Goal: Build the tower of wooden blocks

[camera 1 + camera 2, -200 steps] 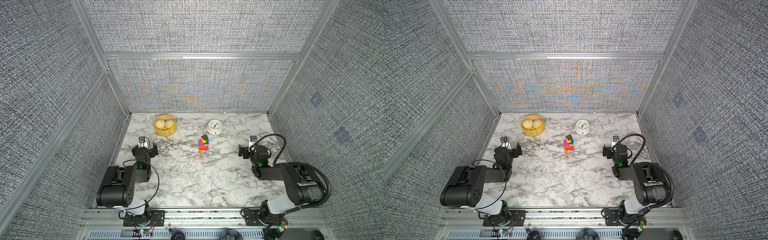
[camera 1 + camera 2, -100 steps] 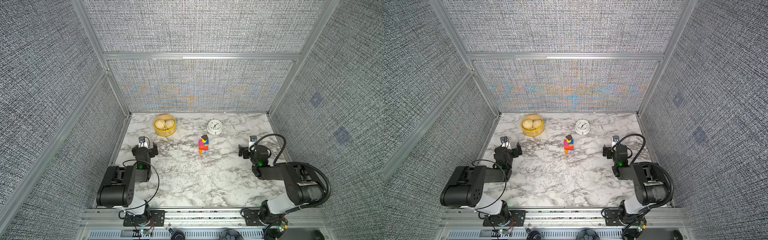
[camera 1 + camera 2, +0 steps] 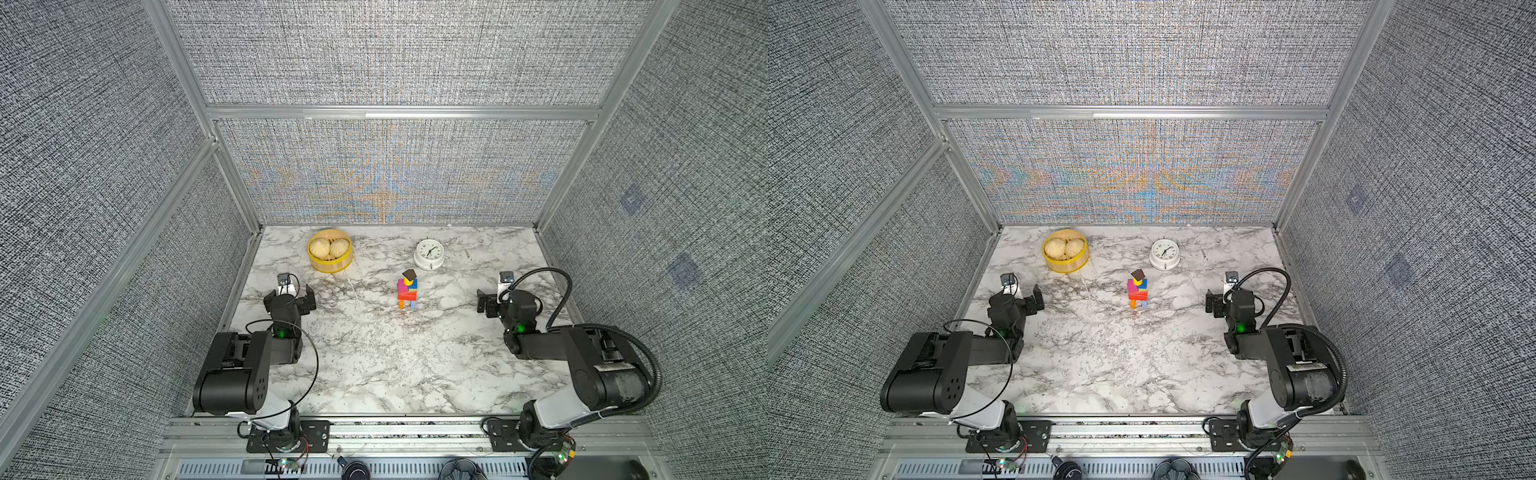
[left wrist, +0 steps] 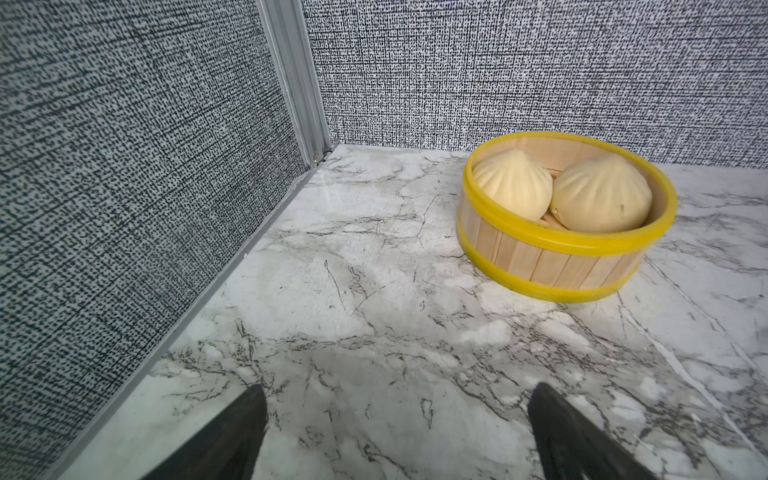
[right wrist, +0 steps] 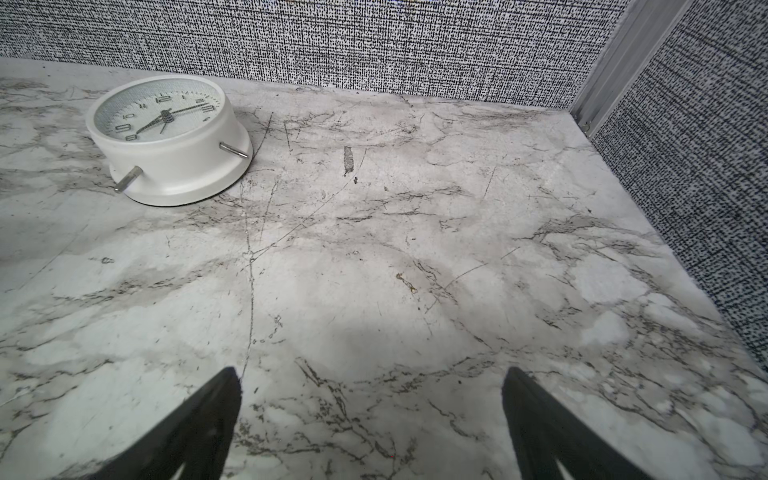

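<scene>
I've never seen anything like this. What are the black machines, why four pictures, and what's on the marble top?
These are two robot arms mounted at the near edge of a marble table. Two pictures look down from overhead, side by side like a pair of eyes. The other two come from a camera on each arm's wrist; the dark prongs there are the left gripper and right gripper, both open, holding nothing. Mid-table stands a small tower of coloured wood blocks with a dark brown cap. Farther back sit a yellow steamer basket with two buns and a white alarm clock.
</scene>
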